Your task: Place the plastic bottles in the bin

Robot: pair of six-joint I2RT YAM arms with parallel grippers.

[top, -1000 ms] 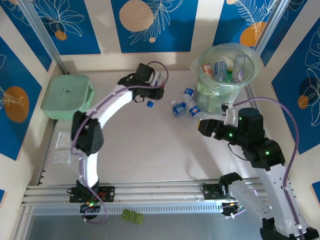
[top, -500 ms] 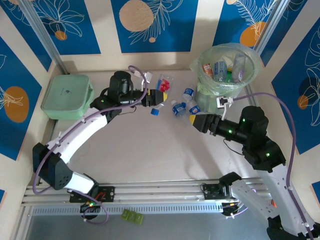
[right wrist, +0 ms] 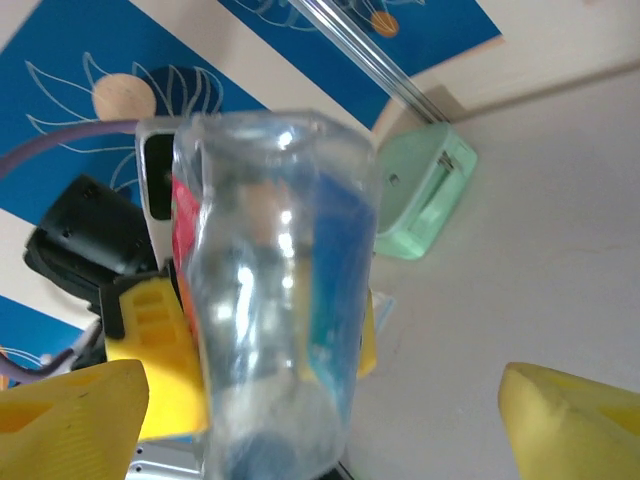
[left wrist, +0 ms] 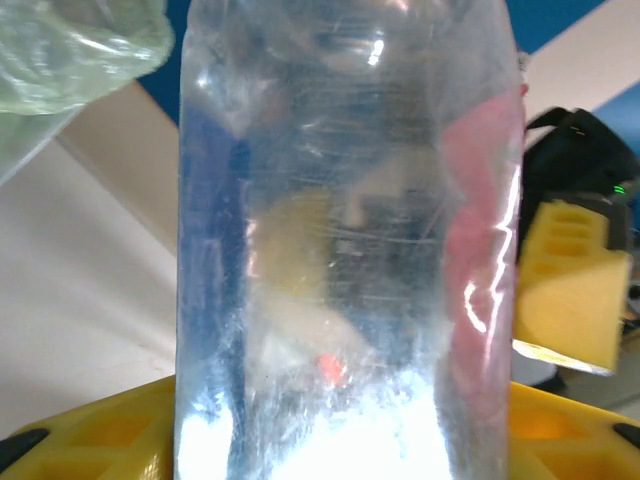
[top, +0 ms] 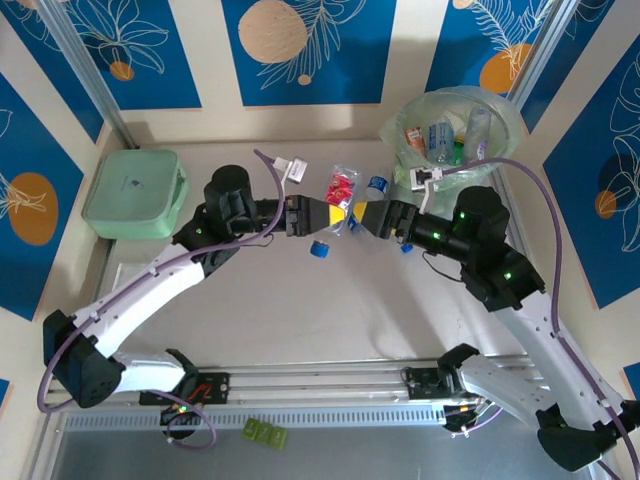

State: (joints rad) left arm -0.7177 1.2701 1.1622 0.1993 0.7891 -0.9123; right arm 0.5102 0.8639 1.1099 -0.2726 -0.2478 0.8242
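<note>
- Pale table [top: 300, 310] ringed by blue-and-cream leaf panels [top: 300, 50]. The bin [top: 507, 118] stands in the far right corner and a green box [top: 130, 195] sits far left.
- My left gripper [top: 322, 214] is clamped on a bottle [top: 341, 190], holding it up over the middle of the table, well short of the bin.
- My right gripper [top: 368, 216] faces it with the fingers [right wrist: 70, 410] spread wide. In the right wrist view the bottle stands between them and touches neither.
- I judge the bottle light. It looks empty, so a modest squeeze should carry it.
- The wall looks thin and soft. A hard pinch would likely dent it, and it could squirt out sideways.
- The plastic is glossy and probably slippery. I would close on the straight body, across its width, on the end my left gripper leaves free.
- I would avoid the cap [top: 318, 249] end, since the taper there could let it slide.
- The bottle is clear and scuffed, with bright glare streaks. It has a red label [top: 343, 186] with some yellow in it and a blue cap, and it is tilted with the cap pointing down toward me.
- Another bottle [top: 376, 185] lies on the table just beside the bin.
- Several bottles [top: 440, 135] lie inside the bin's green liner.
</note>
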